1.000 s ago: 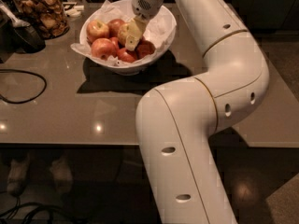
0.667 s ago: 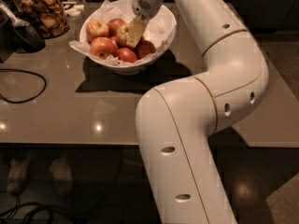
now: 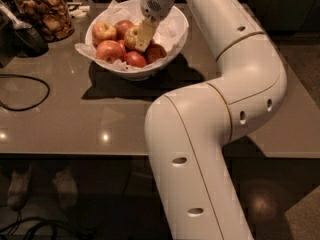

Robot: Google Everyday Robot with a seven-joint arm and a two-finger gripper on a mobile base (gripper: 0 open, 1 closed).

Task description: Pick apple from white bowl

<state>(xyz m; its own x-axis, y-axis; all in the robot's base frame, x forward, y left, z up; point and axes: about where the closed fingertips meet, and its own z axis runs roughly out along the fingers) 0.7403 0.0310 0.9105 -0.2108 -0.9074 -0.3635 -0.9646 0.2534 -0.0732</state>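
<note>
The white bowl (image 3: pixel 165 48) stands at the back of the grey table, lined with crumpled white paper. It holds several apples. The apple (image 3: pixel 130 37) with yellow-green skin and a red blush lies near the bowl's middle, among redder apples (image 3: pixel 110 50). My gripper (image 3: pixel 143 35) reaches down into the bowl from above and sits right against this apple's right side, covering part of it. My white arm bends across the right half of the view.
A glass jar of brown snacks (image 3: pixel 46 13) stands left of the bowl, with a dark appliance (image 3: pixel 22 36) beside it. A black cable (image 3: pixel 30 91) loops on the table's left. The table's front edge (image 3: pixel 75 153) runs across the middle, with floor below.
Almost nothing: my gripper stays down in the bowl against the same apple, and the apples have not shifted.
</note>
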